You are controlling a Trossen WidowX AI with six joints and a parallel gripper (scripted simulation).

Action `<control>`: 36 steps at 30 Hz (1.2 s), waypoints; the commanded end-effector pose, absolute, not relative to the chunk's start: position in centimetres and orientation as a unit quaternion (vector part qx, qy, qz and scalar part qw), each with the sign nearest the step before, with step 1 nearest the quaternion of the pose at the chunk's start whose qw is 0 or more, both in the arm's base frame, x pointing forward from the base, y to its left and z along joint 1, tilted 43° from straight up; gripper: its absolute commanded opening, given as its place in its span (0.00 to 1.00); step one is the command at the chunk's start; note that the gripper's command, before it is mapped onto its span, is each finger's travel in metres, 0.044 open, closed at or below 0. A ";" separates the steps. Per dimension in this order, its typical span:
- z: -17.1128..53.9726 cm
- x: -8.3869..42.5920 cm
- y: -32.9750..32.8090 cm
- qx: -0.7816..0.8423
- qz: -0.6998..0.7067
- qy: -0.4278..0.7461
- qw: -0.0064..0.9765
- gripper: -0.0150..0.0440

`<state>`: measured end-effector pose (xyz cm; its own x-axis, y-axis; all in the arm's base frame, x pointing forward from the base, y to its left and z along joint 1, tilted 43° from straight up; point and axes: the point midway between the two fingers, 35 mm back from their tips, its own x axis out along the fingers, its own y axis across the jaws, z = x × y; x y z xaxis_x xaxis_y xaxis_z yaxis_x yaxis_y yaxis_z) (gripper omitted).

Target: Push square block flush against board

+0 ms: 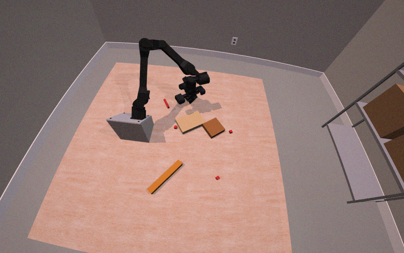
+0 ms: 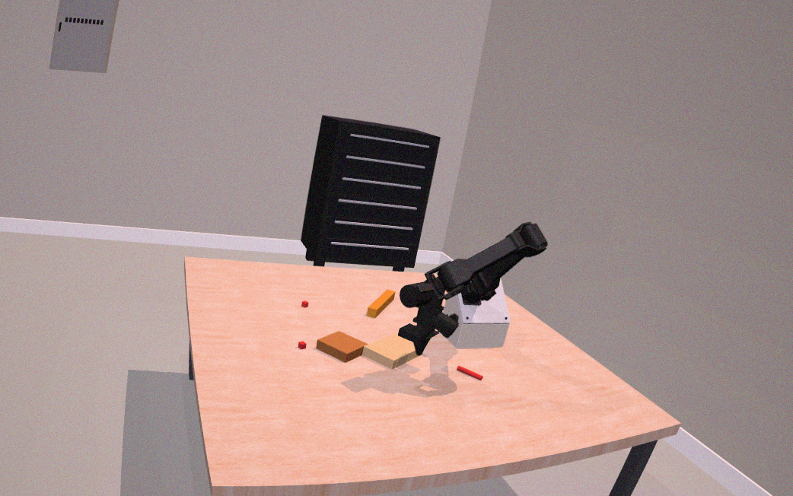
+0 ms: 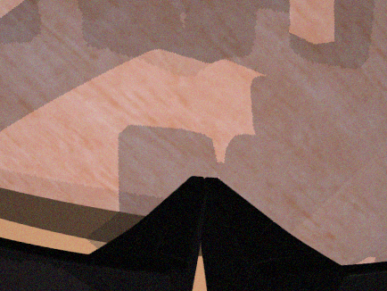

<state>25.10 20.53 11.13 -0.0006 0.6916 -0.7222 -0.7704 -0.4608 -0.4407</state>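
A light tan board (image 1: 189,121) (image 2: 389,349) lies flat on the table, and a darker brown square block (image 1: 213,127) (image 2: 340,344) lies against its right end. They touch near their corners and look offset. I cannot tell whether a whole side meets. My gripper (image 1: 190,100) (image 2: 421,349) (image 3: 202,190) is shut and empty. It hangs a little above the table just behind the board's far edge, clear of both parts.
A long orange bar (image 1: 164,175) (image 2: 380,303) lies apart nearer the front. A red stick (image 1: 166,103) (image 2: 469,372) lies by the arm. Small red cubes (image 1: 175,127) (image 1: 230,131) (image 1: 217,177) dot the table. The arm's grey base (image 1: 131,126) (image 2: 482,321) stands left of the board.
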 end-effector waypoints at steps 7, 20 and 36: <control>5.5 18.1 14.6 -0.462 0.707 0.068 0.531 0.25; 1.5 17.8 18.1 -0.461 0.708 0.068 0.531 0.25; 1.0 18.4 17.8 -0.462 0.708 0.069 0.530 0.25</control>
